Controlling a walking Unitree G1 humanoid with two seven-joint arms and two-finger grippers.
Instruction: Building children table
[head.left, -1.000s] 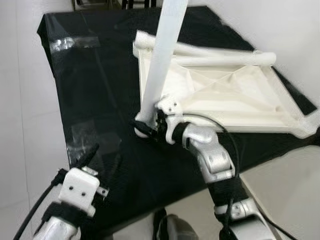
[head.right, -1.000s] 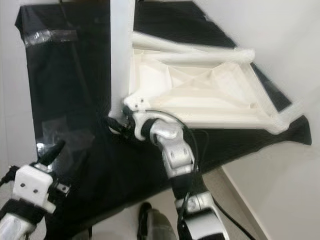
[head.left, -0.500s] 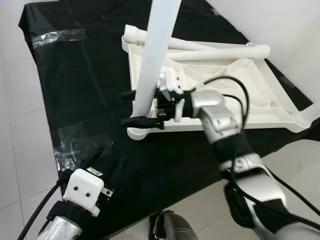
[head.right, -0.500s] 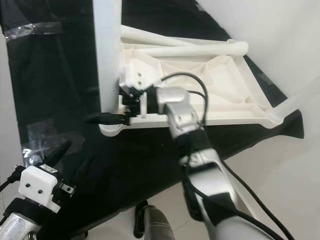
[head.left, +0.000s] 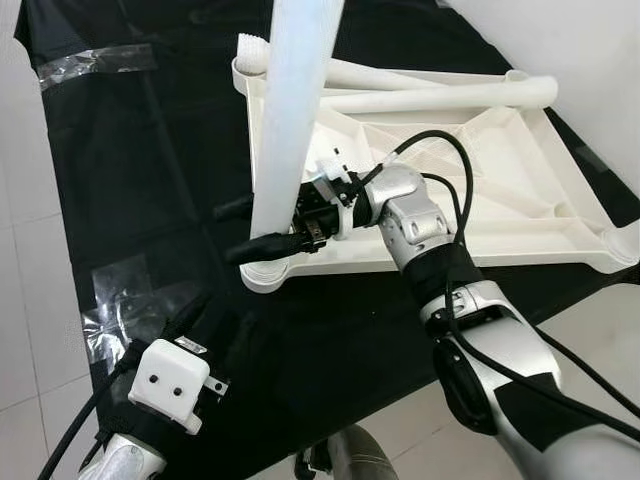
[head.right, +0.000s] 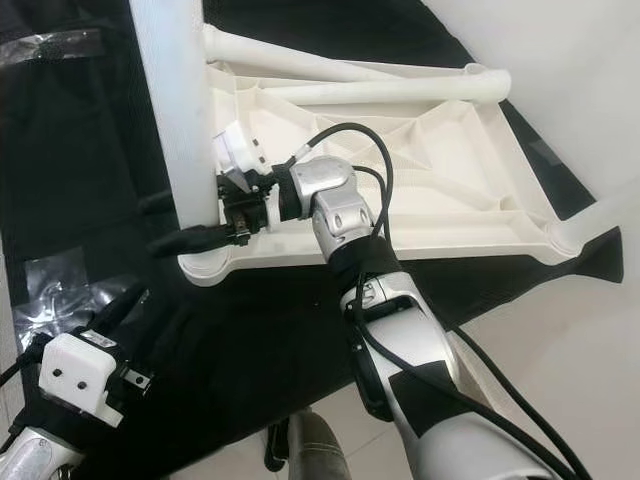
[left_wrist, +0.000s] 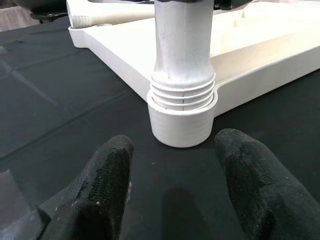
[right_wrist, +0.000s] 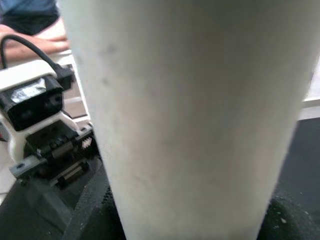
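Right tool around upright table leg; loose legs beyond.

A plain indoor room, perhaps a home: white floor tiles, a white wall, and a taped-down black cloth.

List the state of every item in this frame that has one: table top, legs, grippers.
Table top: upside down on the black cloth.
Upright leg: standing in the near corner socket, threads still showing.
Two loose legs: lying across the far edge, not fitted.
Right gripper: fingers astride the upright leg.
Left gripper: open, low, facing the socket, holding nothing.
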